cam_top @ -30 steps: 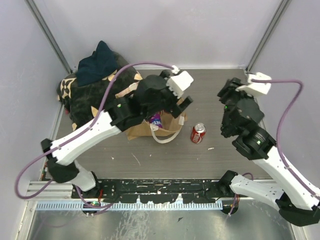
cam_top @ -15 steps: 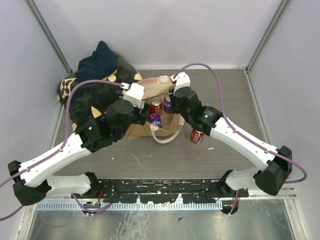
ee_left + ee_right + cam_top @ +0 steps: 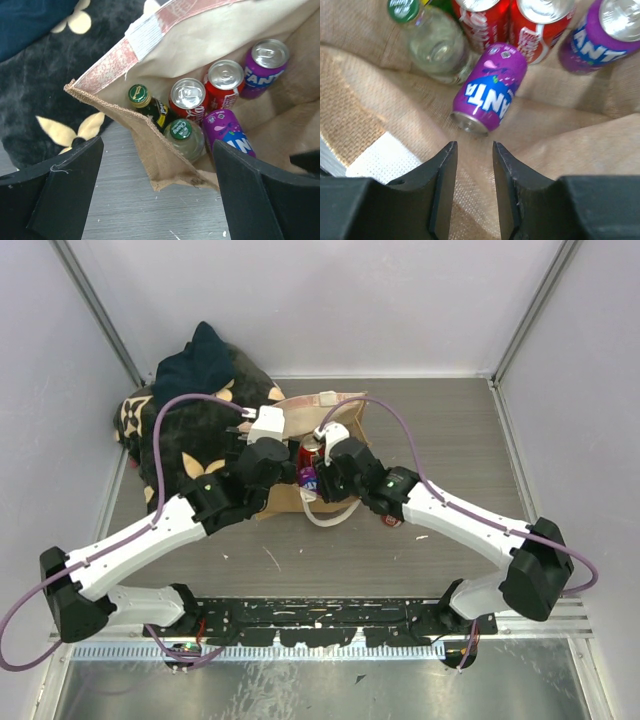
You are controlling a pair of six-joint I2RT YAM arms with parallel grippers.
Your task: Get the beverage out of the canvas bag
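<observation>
The tan canvas bag stands open at the table's middle, and its pinkish rim shows in the left wrist view. It holds several drinks: two red cans, an upright purple Fanta can, a lying purple Fanta can and two green-capped bottles. My right gripper is inside the bag mouth, its jaws slightly apart and empty, just short of the lying Fanta can's base. My left gripper is wide open and empty over the bag's near left corner.
A black cushion-like bundle with beige flower prints lies left of the bag, with a dark blue cloth on it. A red can stands on the table right of the bag, partly under my right arm. Grey walls close in the sides.
My right arm swung in from the far right and lowered its gripper into the bag. My left arm drew back from over the bag to its left corner.
</observation>
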